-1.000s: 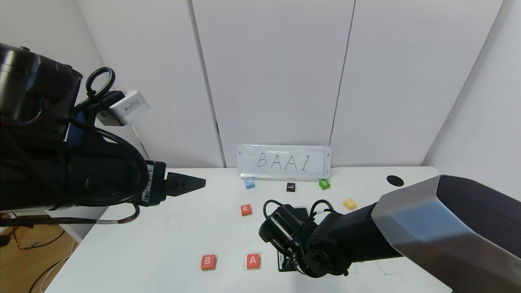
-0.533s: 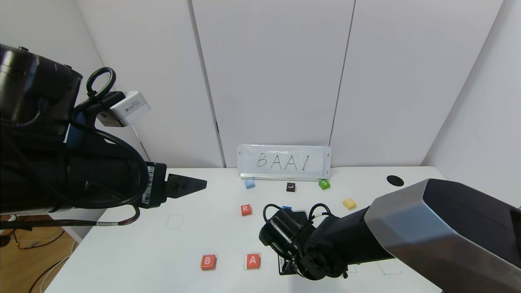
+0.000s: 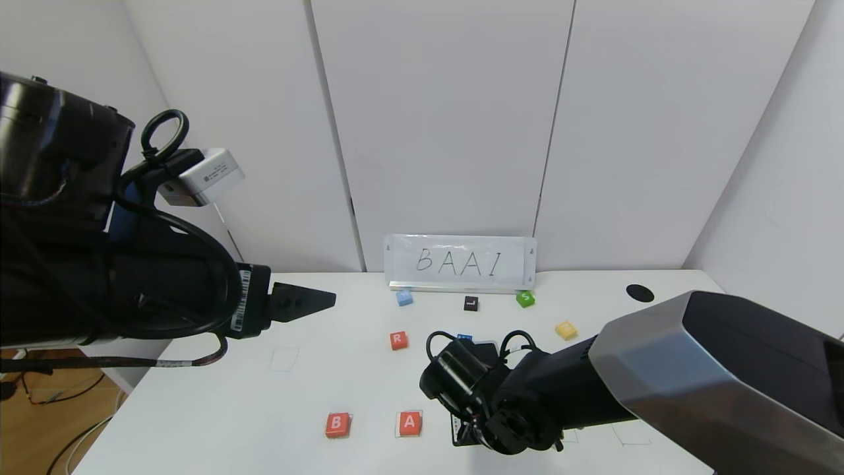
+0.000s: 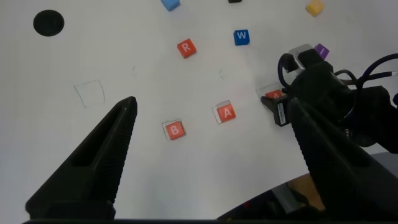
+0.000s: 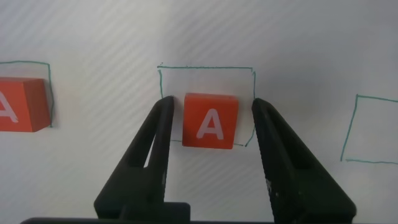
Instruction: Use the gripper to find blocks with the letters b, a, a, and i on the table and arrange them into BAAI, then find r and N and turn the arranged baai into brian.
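On the white table an orange-red B block and an orange-red A block sit in green squares near the front edge. My right gripper is down at the table to their right and open. A second A block lies between its jaws in the following square, with a gap on each side. In the head view that block is hidden under the right arm. The orange-red R block lies mid-table. The purple I block shows past the right arm. My left gripper hangs open and empty above the table's left side.
A blue W block, a light blue block, a black L block, a green S block and a yellow block lie farther back. A BAAI sign stands at the wall. An empty green square is beside the second A.
The right arm has moved down a little, uncovering an edge of the blue W block behind it. The left arm and the blocks in view have not moved.
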